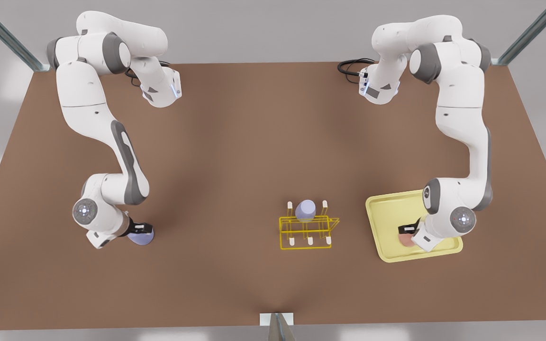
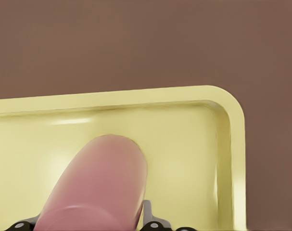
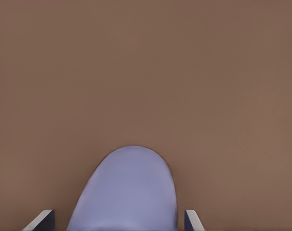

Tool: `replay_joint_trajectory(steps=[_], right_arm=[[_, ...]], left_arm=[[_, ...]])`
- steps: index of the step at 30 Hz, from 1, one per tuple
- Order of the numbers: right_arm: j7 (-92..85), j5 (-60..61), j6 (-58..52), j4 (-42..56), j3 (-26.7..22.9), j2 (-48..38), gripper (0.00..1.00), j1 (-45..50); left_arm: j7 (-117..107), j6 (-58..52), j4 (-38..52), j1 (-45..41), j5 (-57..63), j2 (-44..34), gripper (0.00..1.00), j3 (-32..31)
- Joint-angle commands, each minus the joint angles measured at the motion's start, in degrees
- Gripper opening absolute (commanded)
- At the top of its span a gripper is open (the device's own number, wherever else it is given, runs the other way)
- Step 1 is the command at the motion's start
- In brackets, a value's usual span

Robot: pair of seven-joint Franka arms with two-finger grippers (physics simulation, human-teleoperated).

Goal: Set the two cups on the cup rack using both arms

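Pink cup (image 1: 405, 240): pale, smooth, tapered, no handle, closed end rounded in the left wrist view (image 2: 95, 187). Sits inside the pale yellow tray (image 1: 386, 208) at the front view's right, near one rounded corner of the raised rim (image 2: 184, 101). Clamped at its wide end by the left end effector (image 1: 408, 232), black fingers (image 2: 150, 219) pressed to either side.

Lavender cup (image 1: 141, 237): same tapered, handleless shape, pale blue-violet, domed end in the right wrist view (image 3: 126, 192). Stands on the bare brown table (image 1: 254, 142) at the front view's left, well apart from tray and rack. Straddled by the right end effector (image 1: 139, 228), fingers (image 3: 191, 220) apart, with a sliver of table showing between each finger and the cup wall (image 3: 119, 219).

Rack (image 1: 308, 230): bright yellow thin wire, upright white-tipped pegs, near the table's middle, between the two arms and just beside the tray. Already carries a second lavender cup (image 1: 305, 210) on a peg of its far row.
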Motion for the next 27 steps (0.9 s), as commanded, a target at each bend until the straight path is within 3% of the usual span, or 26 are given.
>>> replay_joint_trajectory(steps=[1,5,7,10,14,20,26,27], right_arm=[[-1.46,0.09,2.45,-0.22,0.00,0.13,1.00,-0.08],[-1.46,0.09,5.00,-1.62,0.00,0.57,1.00,-0.08],[-1.46,0.09,5.70,-1.62,0.00,0.75,1.00,-0.17],[-1.46,0.09,5.96,-1.71,0.00,1.19,1.00,-0.26],[-1.46,0.09,5.96,-1.71,0.00,1.19,0.99,-0.26],[-1.46,0.09,5.79,-1.71,0.09,1.10,0.77,-0.26],[-2.51,0.18,5.70,-1.62,0.09,1.10,0.77,-0.35],[-2.60,0.18,5.44,-1.62,0.09,0.75,0.77,-0.26]], left_arm=[[-3.68,-6.05,0.89,-0.36,-0.13,-1.22,0.84,-0.71],[-12.46,-14.50,5.10,-0.18,-0.13,-4.31,0.84,-7.47],[-22.13,-18.28,11.87,-0.01,-0.40,-4.31,0.84,-12.22],[-26.62,-16.43,19.25,-1.24,-1.19,-2.55,0.84,-17.32],[-27.85,-12.30,24.18,-5.72,-3.74,1.32,0.84,-17.84],[-28.47,-12.74,24.27,-8.27,-3.65,3.34,0.84,-17.84],[-28.47,-12.12,23.91,-9.85,-3.39,5.63,0.85,-17.84],[-28.47,-12.04,23.91,-9.85,-3.30,5.98,1.00,-17.84]])
